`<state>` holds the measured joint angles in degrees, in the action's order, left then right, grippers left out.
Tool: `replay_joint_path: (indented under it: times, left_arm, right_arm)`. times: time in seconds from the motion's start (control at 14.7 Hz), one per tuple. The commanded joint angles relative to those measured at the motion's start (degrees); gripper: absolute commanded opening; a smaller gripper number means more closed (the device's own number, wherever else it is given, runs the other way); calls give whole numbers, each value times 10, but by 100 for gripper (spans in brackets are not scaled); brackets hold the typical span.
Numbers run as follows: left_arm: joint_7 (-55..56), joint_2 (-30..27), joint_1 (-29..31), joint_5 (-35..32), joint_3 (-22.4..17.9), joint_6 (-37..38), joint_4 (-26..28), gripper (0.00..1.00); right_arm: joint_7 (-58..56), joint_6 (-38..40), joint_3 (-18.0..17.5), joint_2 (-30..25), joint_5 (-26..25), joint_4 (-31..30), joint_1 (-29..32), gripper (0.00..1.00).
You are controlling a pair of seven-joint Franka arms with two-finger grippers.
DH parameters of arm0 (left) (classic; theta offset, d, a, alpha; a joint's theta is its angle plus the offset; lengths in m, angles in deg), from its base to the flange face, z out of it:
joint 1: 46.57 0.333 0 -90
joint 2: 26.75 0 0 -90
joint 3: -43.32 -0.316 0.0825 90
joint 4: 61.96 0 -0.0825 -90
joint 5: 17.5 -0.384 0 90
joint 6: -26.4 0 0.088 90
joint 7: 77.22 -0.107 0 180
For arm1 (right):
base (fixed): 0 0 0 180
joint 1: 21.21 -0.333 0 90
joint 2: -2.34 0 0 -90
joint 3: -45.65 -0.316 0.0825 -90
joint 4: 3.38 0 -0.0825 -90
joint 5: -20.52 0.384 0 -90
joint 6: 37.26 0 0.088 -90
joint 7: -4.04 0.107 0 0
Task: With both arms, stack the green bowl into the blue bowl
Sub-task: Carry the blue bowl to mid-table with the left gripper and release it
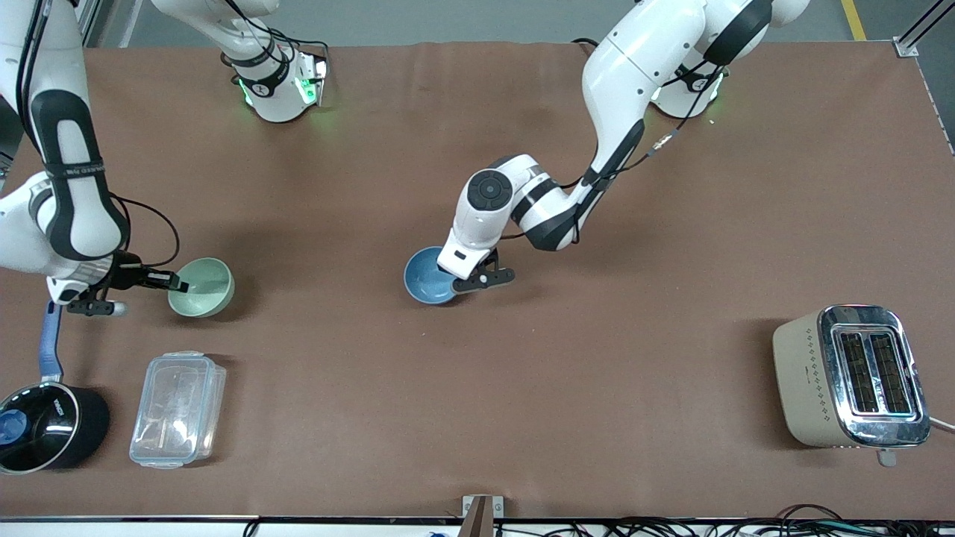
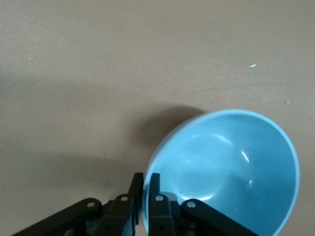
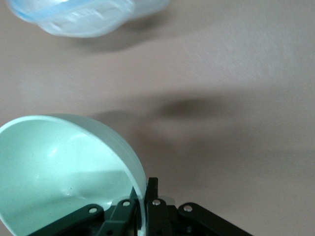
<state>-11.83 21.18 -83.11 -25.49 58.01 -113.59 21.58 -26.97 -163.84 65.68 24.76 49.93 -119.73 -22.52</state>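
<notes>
The green bowl (image 1: 203, 287) is near the right arm's end of the table, tilted. My right gripper (image 1: 177, 284) is shut on its rim, one finger inside and one outside, as the right wrist view shows at the gripper (image 3: 146, 184) and bowl (image 3: 54, 167). The blue bowl (image 1: 429, 274) is near the table's middle, upright. My left gripper (image 1: 456, 280) is shut on its rim; the left wrist view shows the gripper (image 2: 146, 178) pinching the bowl (image 2: 231, 167). I cannot tell whether either bowl touches the table.
A clear plastic container (image 1: 177, 409) lies nearer the front camera than the green bowl, and also shows in the right wrist view (image 3: 83, 17). A black saucepan with a blue handle (image 1: 45, 425) stands beside it. A toaster (image 1: 850, 377) stands at the left arm's end.
</notes>
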Motion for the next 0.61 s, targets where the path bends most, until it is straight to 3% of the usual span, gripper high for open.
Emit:
replay_joint_path:
  times: [0.0, 0.14, 0.27, 0.55]
  left_arm:
    - [3, -28, 3, -30, -25, 10, -19, 100]
    - [-30, -83, 24, -68, -54, 70, -19, 100]
    - [-124, -140, 71, -77, -56, 151, -18, 100]
    - [-276, -240, 169, -77, -52, 262, -14, 100]
  right_arm:
    - [55, 32, -3, -58, -40, -11, -13, 0]
    - [100, 48, -27, -85, -68, -7, -16, 1]
    - [148, 54, -58, -105, -88, -6, -16, 1]
    - [271, 53, -152, -122, -111, -2, -16, 1]
